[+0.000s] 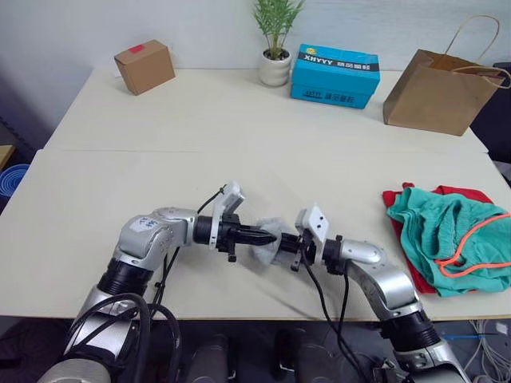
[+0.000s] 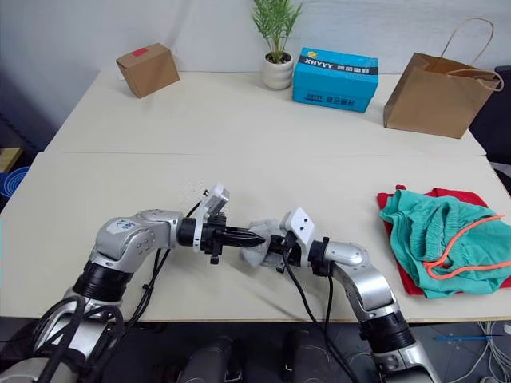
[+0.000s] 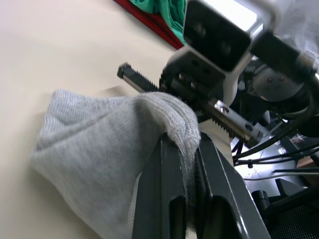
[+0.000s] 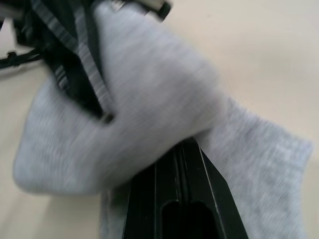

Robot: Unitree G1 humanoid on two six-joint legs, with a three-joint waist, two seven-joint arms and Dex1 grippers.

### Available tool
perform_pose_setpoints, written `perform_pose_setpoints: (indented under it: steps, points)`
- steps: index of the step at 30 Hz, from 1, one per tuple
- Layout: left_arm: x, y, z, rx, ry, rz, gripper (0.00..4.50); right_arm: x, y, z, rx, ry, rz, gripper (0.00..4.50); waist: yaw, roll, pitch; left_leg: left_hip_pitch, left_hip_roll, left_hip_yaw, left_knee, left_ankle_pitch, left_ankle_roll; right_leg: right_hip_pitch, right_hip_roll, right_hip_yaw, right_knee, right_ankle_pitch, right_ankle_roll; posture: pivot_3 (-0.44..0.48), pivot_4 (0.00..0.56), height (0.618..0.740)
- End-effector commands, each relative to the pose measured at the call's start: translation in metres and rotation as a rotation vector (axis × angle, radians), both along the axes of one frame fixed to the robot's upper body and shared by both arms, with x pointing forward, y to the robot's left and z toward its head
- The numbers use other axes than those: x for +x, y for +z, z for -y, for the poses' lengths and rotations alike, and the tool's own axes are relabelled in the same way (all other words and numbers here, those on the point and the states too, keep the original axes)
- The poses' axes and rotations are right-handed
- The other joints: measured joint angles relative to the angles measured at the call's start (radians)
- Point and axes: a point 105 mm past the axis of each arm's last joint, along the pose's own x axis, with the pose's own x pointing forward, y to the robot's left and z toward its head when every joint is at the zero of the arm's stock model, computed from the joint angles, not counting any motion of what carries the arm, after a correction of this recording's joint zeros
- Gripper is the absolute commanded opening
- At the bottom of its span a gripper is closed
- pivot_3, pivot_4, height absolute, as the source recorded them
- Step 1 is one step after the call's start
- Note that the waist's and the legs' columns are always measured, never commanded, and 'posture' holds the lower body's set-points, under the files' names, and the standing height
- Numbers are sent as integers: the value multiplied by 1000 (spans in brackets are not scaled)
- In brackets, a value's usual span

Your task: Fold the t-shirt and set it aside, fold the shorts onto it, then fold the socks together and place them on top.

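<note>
Near the front edge of the cream table [image 1: 239, 128], the left gripper [image 1: 267, 236] and the right gripper [image 1: 281, 241] meet tip to tip, each with its two black fingers pinched onto the grey socks [image 1: 271, 243], a small bundle held between them just above the tabletop; how many socks it contains cannot be told. To the right lie one teal shorts [image 1: 451, 235] with an orange drawstring, piled on one red t-shirt [image 1: 415, 271]. Along the far side stand one cardboard box [image 1: 144, 67], one potted plant [image 1: 275, 40], one blue box [image 1: 334, 75] and one paper bag [image 1: 443, 88].
</note>
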Motion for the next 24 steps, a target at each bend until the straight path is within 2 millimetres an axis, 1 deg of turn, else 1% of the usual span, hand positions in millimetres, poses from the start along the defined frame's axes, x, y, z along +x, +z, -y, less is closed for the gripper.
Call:
perform_pose_setpoints:
  steps: [1,5,8,10,13,16,18,19,21,24]
  points:
    - [2,5,4,1,-14,20,12,-7,21,2,60,24,71,0,0,0,0,0,0,0,0,0,0,0,0,0,0,0,0,0,150,740]
    - [2,10,6,-15,-16,1,12,-12,29,15,56,13,102,0,0,0,0,0,0,0,0,0,0,0,1,0,0,0,0,0,150,740]
    - [5,2,9,43,0,-28,12,-14,32,27,58,-23,106,0,2,0,0,0,0,0,0,0,0,0,0,0,0,0,0,0,150,740]
    - [9,-4,14,60,27,-42,12,-13,30,38,51,-68,110,0,5,0,0,0,0,-1,0,0,0,0,0,0,0,0,0,0,150,740]
    - [10,-3,23,33,32,-57,12,-14,23,52,16,-114,121,0,5,0,0,0,0,0,0,0,1,1,0,0,-1,0,1,0,150,740]
    - [12,-5,29,47,47,-64,12,-14,22,67,13,-193,131,0,5,0,0,0,0,0,0,0,1,0,0,0,-1,0,1,0,150,740]
    - [15,3,34,-4,52,9,559,-16,21,75,26,-242,117,0,5,0,0,0,0,0,0,0,1,0,0,0,-1,0,1,0,150,740]
    - [13,11,35,-43,33,38,793,-19,20,77,31,-253,109,0,5,-1,0,0,0,0,0,0,1,0,0,0,-1,0,1,0,150,740]
    - [13,18,35,-80,22,63,1426,-23,19,79,37,-263,97,0,4,-1,0,0,0,0,0,1,1,1,0,0,-1,0,1,0,150,740]
    - [13,22,30,-91,13,73,2329,-28,18,77,41,-269,87,0,1,0,0,0,0,0,0,1,1,1,0,0,-1,0,1,0,150,740]
